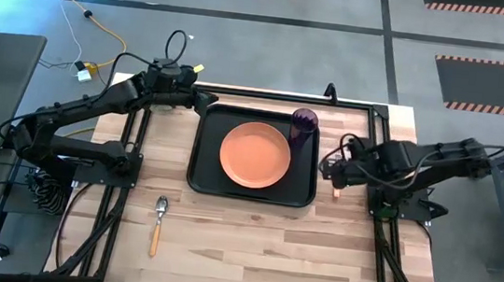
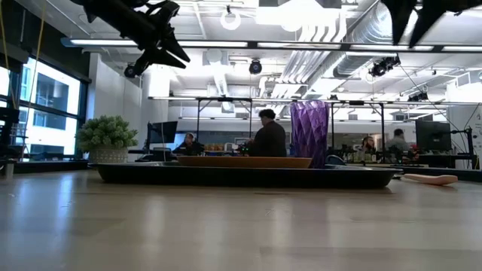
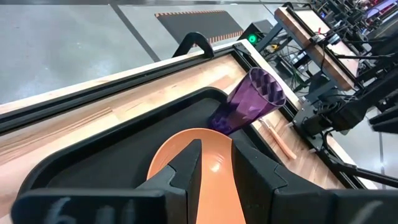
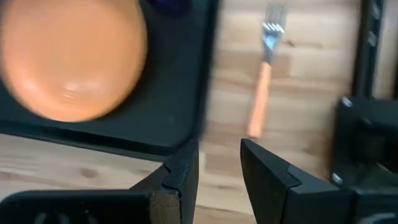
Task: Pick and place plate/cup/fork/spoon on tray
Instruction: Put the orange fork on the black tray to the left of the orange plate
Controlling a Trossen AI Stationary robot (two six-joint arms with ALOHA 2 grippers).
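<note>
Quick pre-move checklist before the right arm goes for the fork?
1. Plate on tray: ok.
2. Cup upright in the tray's far right corner: ok.
3. Fork on the bare table beside the tray, nothing on it: ok.
4. Right claw open, empty, fork ahead of it: ok.
5. Left claw open above the tray's far left corner, away from the fork: ok.
6. Spoon on the table in front of the tray, not placed: not ok.
</note>
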